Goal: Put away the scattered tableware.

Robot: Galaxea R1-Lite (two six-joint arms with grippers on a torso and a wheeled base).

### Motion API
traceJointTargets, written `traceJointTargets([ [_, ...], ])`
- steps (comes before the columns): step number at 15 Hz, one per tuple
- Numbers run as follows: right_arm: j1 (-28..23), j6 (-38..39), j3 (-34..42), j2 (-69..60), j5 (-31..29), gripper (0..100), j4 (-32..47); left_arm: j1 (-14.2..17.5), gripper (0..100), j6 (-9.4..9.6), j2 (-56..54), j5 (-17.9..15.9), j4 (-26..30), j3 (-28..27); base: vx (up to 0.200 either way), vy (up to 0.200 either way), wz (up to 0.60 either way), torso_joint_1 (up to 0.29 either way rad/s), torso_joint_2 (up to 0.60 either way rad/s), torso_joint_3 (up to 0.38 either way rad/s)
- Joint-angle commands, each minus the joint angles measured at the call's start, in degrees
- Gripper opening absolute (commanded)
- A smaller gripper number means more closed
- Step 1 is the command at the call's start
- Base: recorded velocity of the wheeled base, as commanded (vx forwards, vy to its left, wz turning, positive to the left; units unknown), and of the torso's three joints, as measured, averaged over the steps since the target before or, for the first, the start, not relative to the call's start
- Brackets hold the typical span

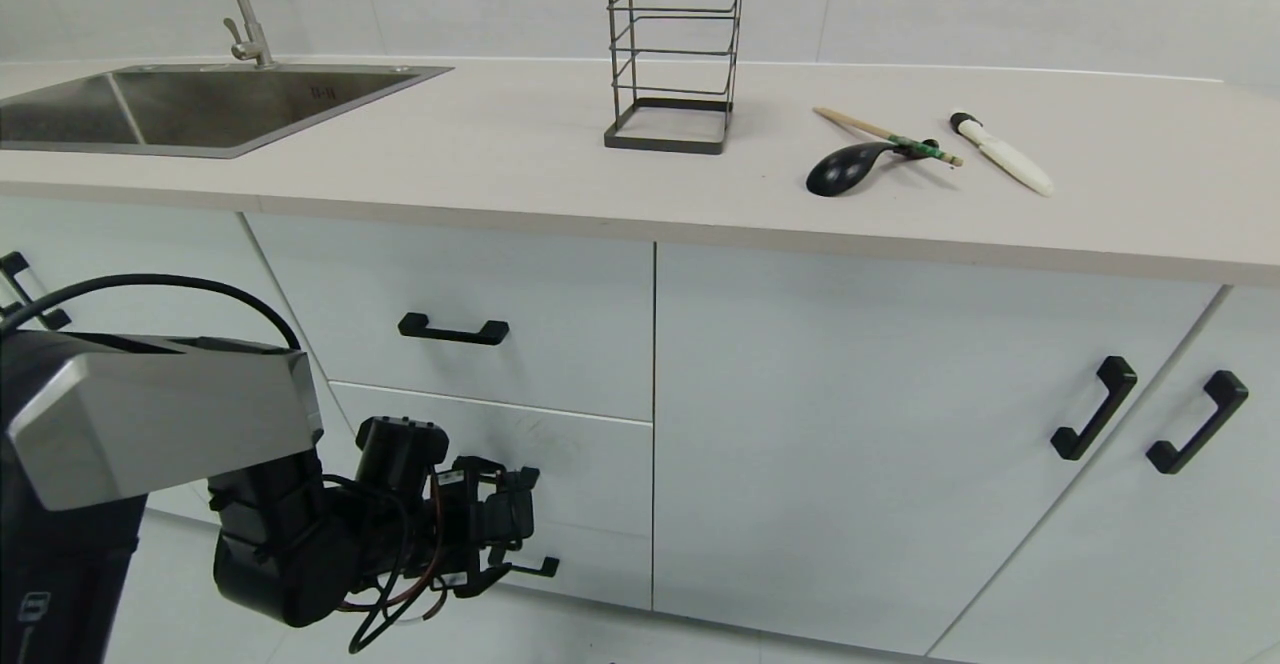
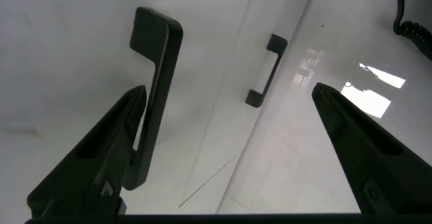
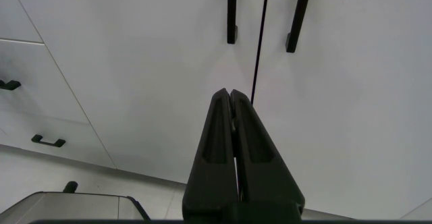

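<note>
White bench (image 1: 500, 154), sink (image 1: 200, 104) at its left end, drawers (image 1: 560, 344) below. Wire rack (image 1: 665, 141) stands mid-bench. Right of it lie black spoon (image 1: 845, 166), white knife (image 1: 1003, 154) and chopsticks (image 1: 885, 132), which cross the spoon's handle. My left hand (image 1: 515, 534) is wide open at the middle drawer handle (image 2: 152, 96), gripping nothing. My right hand (image 3: 231, 99) is closed and empty.

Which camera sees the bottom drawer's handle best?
The left wrist view: the drawer handle shows whole, beyond the larger one by the open left gripper. In the head view the gripper hides most of it, leaving one end. The right wrist view has a tiny far-off handle, possibly the same one.
</note>
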Motion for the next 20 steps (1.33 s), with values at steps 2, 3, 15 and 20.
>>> traceJointTargets([
  [2, -0.05, -0.01, 0.0, 0.05, 0.01, 0, -0.01, 0.1, 100, -0.02, 0.8, 0.0, 0.07, -0.03, 0.0, 0.0, 0.0, 0.0, 0.0, 0.0],
  [3, -0.05, -0.01, 0.0, 0.05, 0.01, 0, -0.01, 0.1, 100, -0.02, 1.06, -0.09, 0.07, 0.23, 0.0, 0.0, 0.0, 0.0, 0.0, 0.0],
  [15, -0.05, -0.01, 0.0, 0.05, 0.01, 0, -0.01, -0.61, 100, 0.07, 0.27, -1.14, -0.02, 5.24, 0.0, 0.0, 0.0, 0.0, 0.0, 0.0],
  [20, -0.05, -0.01, 0.0, 0.05, 0.01, 0, -0.01, -0.43, 100, 0.07, -2.45, -1.4, -0.02, 8.05, 0.0, 0.0, 0.0, 0.0, 0.0, 0.0],
])
